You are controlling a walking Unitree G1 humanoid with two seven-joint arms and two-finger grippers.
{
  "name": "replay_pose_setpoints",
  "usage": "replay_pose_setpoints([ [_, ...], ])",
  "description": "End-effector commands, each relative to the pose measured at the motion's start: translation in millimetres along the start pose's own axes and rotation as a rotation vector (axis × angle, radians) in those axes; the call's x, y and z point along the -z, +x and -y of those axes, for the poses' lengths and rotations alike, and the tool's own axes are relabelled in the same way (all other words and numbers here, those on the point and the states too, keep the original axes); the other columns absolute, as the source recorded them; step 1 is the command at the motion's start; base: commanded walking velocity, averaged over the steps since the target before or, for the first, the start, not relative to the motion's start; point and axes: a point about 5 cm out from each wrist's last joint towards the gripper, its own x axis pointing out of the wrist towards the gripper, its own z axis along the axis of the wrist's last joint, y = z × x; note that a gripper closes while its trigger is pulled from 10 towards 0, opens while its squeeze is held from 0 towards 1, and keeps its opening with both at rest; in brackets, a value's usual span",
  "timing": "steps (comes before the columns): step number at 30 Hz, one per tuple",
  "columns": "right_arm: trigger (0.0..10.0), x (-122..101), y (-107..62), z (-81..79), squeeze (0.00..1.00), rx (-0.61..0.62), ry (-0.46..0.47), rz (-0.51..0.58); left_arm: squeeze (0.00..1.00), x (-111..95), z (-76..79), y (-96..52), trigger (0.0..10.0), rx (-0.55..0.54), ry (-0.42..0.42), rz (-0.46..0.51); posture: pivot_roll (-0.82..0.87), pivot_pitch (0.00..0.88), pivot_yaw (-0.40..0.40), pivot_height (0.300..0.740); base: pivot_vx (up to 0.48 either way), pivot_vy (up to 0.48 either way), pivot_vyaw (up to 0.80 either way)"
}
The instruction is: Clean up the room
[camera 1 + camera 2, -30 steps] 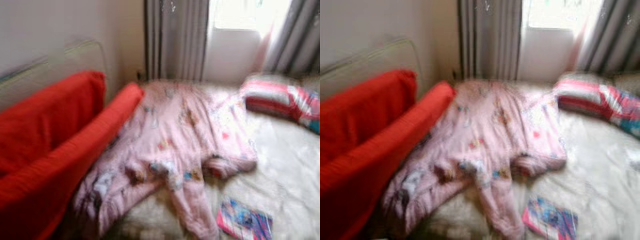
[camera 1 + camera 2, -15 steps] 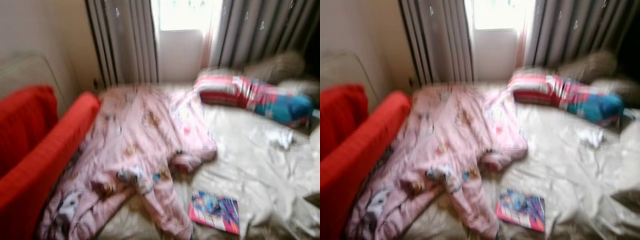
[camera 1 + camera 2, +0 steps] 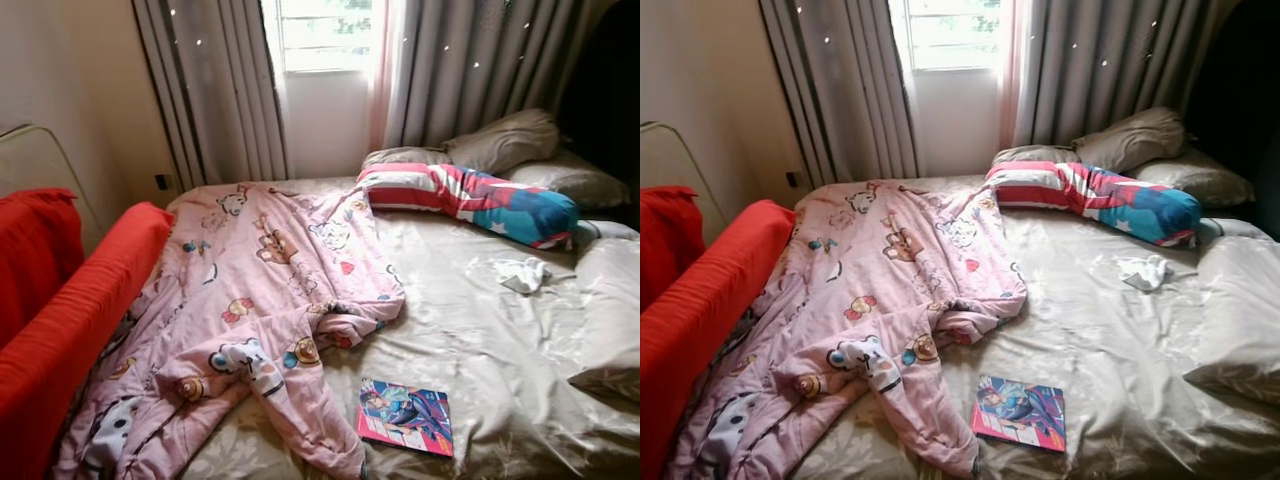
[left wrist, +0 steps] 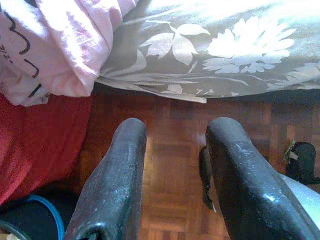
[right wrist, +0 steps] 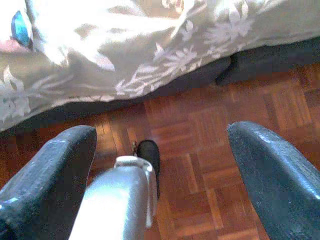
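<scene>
A pink cartoon-print blanket (image 3: 260, 290) lies rumpled across the left half of the bed (image 3: 480, 330), and its edge hangs over the bedside (image 4: 65, 45). A colourful book (image 3: 405, 416) rests flat near the bed's front edge. A small crumpled white cloth (image 3: 522, 273) sits on the sheet at the right. My left gripper (image 4: 175, 135) hangs open over the wooden floor beside the bed, holding nothing. My right gripper (image 5: 160, 145) hangs low over the floor too, its fingers wide open and bare.
A red sofa (image 3: 70, 320) stands against the bed's left side. A striped bolster (image 3: 470, 195) and beige pillows (image 3: 505, 140) lie at the head, with another pillow (image 3: 610, 320) at the right. Grey curtains (image 3: 210, 90) flank the window. The floral sheet (image 5: 150, 55) overhangs the parquet floor (image 5: 200, 140).
The head camera has swung to the right and the blur has cleared, so more of the bed and pillows shows. Nothing on the bed has moved.
</scene>
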Motion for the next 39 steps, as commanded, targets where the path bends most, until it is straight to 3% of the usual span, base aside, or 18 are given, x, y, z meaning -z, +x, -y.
replay_pose_setpoints([
  [1, 10.0, 0, 0.1, -0.5, 0.0, 0.004, 0.011, 0.006, 0.0, -5, 11.1, 2.7, 10.0, 0.019, 0.019, 0.004, -0.02, 0.0, 0.02, 0.717, 0.0, -0.322, 0.0],
  [21, 10.0, -1, 0.3, -0.5, 0.0, 0.02, 0.022, 0.015, 0.0, -11, 15.6, 4.4, 10.0, 0.025, 0.023, 0.015, -0.02, 0.0, 0.024, 0.717, 0.0, -0.369, 0.0],
  [32, 10.0, -2, 0.4, -1.4, 0.0, 0.021, 0.029, 0.021, 0.0, 0, 1.0, 0.4, 10.0, 0.007, 0.025, -0.009, -0.03, 0.0, 0.031, 0.717, 0.0, -0.387, 0.0],
  [39, 10.0, -2, 0.3, -1.2, 0.0, 0.021, 0.032, 0.023, 0.0, 1, -0.5, -0.2, 10.0, 0.007, 0.028, -0.013, -0.03, 0.0, 0.031, 0.717, 0.0, -0.392, 0.0],
])
